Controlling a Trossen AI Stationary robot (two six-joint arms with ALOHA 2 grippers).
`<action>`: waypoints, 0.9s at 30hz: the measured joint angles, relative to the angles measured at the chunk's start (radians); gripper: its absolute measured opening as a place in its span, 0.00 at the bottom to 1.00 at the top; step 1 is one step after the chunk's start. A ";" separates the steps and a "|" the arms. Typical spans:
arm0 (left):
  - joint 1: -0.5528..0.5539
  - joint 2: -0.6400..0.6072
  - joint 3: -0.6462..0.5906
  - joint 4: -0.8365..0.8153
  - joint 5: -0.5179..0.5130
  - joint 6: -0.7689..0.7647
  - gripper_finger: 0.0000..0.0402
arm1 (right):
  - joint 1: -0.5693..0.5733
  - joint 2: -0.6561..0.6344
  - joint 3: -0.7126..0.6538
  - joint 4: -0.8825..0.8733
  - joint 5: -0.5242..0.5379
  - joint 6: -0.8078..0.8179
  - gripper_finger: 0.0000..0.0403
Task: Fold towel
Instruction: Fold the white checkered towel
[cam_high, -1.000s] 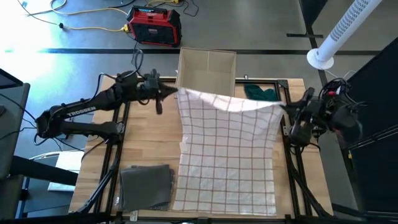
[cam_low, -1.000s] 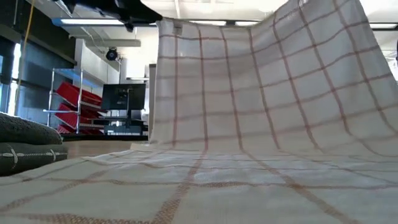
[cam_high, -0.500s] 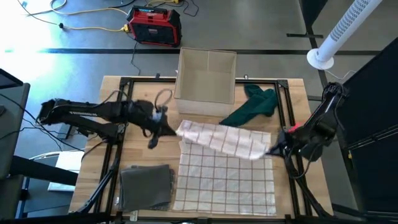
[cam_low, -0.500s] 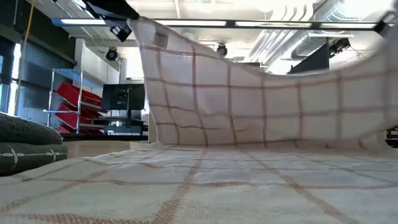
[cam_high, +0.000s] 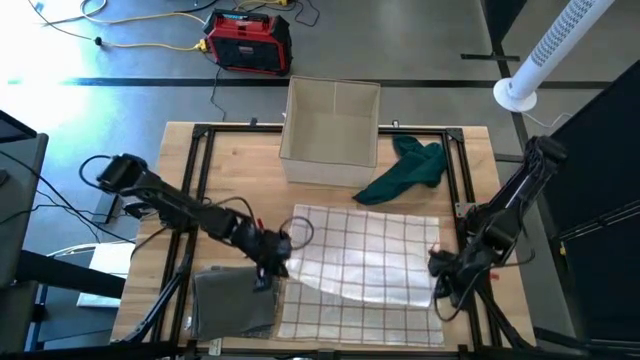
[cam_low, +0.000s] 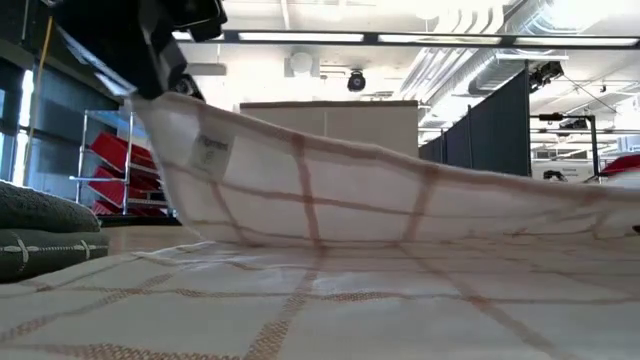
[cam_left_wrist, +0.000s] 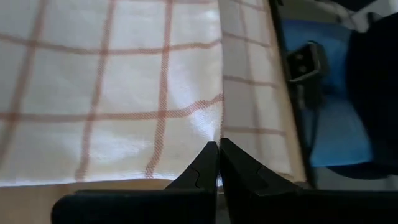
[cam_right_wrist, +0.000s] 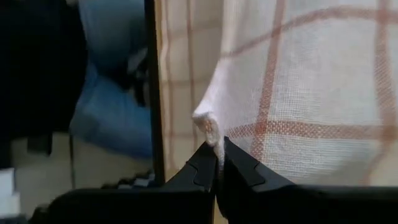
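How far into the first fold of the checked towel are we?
Done: the far edge is pulled over toward the near side. In hand: the left gripper and right gripper are each shut on a corner of the checked towel, which hangs above the lower layer. Left: lay the edge down, release, then fold again.

Towel (cam_high: 365, 255) covers table centre, near edge to middle. Box (cam_high: 331, 120) and green cloth (cam_high: 405, 170) block far side. Grey stack (cam_high: 236, 300) fills near-left corner. Bare wood (cam_high: 235, 170) far left.
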 joint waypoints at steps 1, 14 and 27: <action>-0.011 0.013 0.000 0.025 0.013 -0.023 0.00 | 0.008 0.022 0.000 0.025 -0.016 0.000 0.00; -0.069 0.029 0.001 0.239 0.121 -0.200 0.01 | 0.094 0.120 0.000 0.287 -0.046 0.075 0.00; -0.126 0.057 0.001 0.247 0.128 -0.278 0.02 | 0.195 0.182 0.000 0.407 0.051 0.185 0.00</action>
